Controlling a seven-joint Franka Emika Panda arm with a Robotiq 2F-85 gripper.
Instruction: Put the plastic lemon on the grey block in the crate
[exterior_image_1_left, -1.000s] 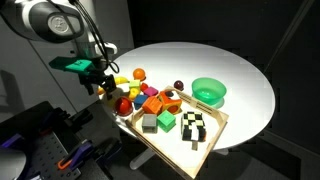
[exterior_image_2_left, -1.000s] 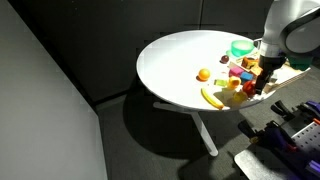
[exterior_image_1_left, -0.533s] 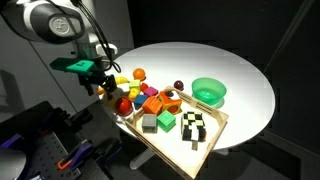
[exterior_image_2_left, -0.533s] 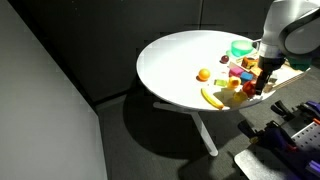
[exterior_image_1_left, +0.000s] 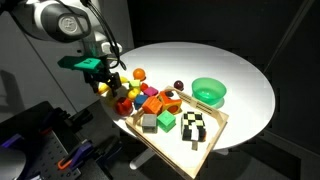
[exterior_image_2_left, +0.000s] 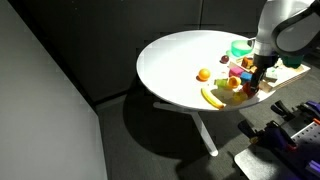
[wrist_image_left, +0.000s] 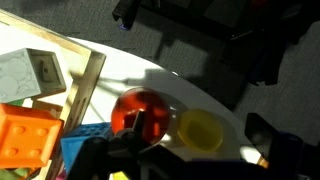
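In the wrist view the plastic lemon (wrist_image_left: 201, 130) lies on the white table just outside the crate's wooden rim (wrist_image_left: 90, 85). It lies next to a red round object (wrist_image_left: 140, 110). My gripper (wrist_image_left: 195, 152) is open, with dark fingers either side of the lemon and not closed on it. The grey block (wrist_image_left: 30, 72) sits inside the crate; it also shows in an exterior view (exterior_image_1_left: 149, 123). In both exterior views the gripper (exterior_image_1_left: 105, 82) (exterior_image_2_left: 256, 82) hangs low over the toys at the crate's (exterior_image_1_left: 212, 137) near corner. The lemon is visible there.
The crate holds a green cube (exterior_image_1_left: 165, 121), a black-and-white checkered block (exterior_image_1_left: 195, 125) and orange blocks (exterior_image_1_left: 155, 101). A banana (exterior_image_2_left: 212, 97), an orange fruit (exterior_image_2_left: 204, 74) and a green bowl (exterior_image_1_left: 208, 92) lie on the round white table, whose edge is close by.
The arm has shifted slightly inward over the table. Nothing was grasped or released.
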